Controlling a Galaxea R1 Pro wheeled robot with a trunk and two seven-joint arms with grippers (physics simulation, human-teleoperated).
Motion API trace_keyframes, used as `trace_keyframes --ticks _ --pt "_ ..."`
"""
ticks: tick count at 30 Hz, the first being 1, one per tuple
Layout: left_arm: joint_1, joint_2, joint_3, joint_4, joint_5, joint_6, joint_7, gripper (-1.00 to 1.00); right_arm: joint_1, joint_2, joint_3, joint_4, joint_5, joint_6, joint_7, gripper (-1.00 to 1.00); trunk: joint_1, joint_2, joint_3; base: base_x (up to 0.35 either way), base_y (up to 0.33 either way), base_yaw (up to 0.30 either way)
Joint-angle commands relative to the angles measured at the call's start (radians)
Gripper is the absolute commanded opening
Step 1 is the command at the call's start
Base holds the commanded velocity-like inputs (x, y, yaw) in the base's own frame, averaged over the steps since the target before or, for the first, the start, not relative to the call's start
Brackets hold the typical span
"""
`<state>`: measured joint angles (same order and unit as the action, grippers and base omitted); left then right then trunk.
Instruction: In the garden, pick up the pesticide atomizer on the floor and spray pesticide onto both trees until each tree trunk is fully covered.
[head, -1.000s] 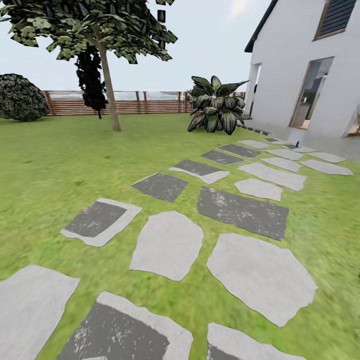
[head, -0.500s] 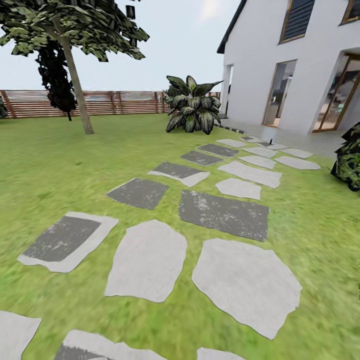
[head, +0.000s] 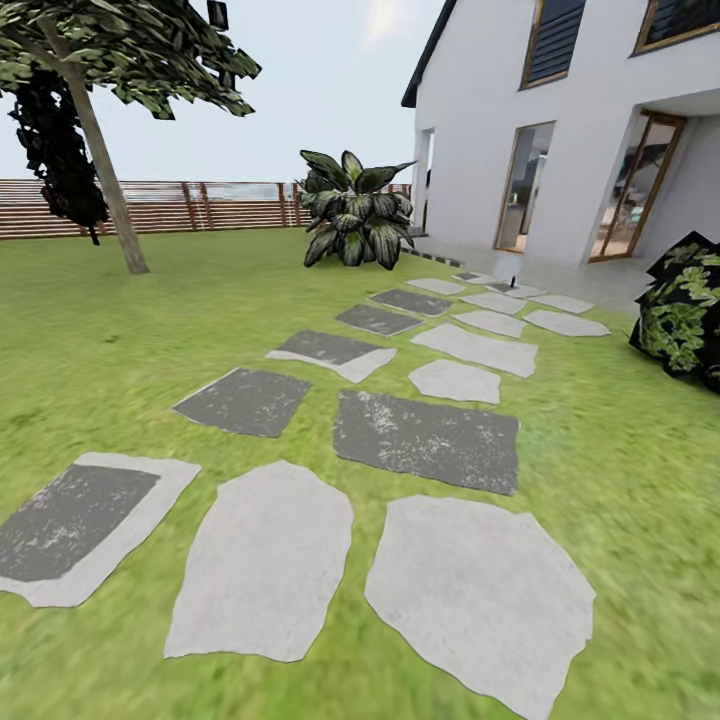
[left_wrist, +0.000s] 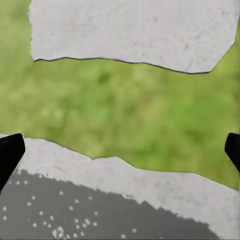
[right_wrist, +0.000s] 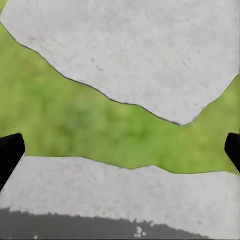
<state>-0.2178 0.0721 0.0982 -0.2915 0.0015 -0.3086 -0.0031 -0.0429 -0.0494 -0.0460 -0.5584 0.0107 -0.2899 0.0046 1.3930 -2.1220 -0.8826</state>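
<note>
The head view takes in the garden: a lawn (head: 150, 330) crossed by a path of irregular slabs (head: 425, 440), some pale grey and smooth, some dark and speckled, running from the lower frame toward a white house (head: 560, 130) with tall glazed doors at upper right. At upper left 1 tree (head: 110, 60) stands on a leaning grey-brown trunk (head: 105, 185), its crown blocky and green, with a brown slat fence (head: 220, 205) behind it. A striped broad-leaf plant (head: 350, 215) sits upper centre, a dark leafy bush (head: 685, 315) at the right edge. A tiny dark upright object (head: 515, 282), too small to identify, stands on the far slabs near the house. Both wrist views look straight down at grass strips between rough-edged slabs. The left gripper (left_wrist: 120, 150) shows black fingertips (left_wrist: 10, 152) at opposite frame edges, spread wide and holding nothing; the right gripper (right_wrist: 120, 150) likewise, fingertips (right_wrist: 10, 152) far apart, empty.
</note>
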Motion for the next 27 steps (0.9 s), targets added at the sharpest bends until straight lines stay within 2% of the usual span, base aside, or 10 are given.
trace_keyframes --ticks 1,20,27 --pt "0.0 0.0 0.0 0.0 0.0 0.0 0.0 1.0 0.0 0.0 0.0 0.0 0.0 0.0 0.0 1.0 0.0 0.0 0.0 0.339 0.0 -0.009" --pt "0.0 0.0 0.0 0.0 0.0 0.0 0.0 1.0 0.0 0.0 0.001 -0.001 -0.001 0.0 0.005 1.0 0.0 0.0 -0.001 0.34 0.0 -0.001" --pt "0.0 0.0 0.0 0.0 0.0 0.0 0.0 1.0 0.0 0.003 0.03 0.0 -0.001 0.0 0.004 1.0 0.0 0.0 -0.009 0.339 0.0 0.0"
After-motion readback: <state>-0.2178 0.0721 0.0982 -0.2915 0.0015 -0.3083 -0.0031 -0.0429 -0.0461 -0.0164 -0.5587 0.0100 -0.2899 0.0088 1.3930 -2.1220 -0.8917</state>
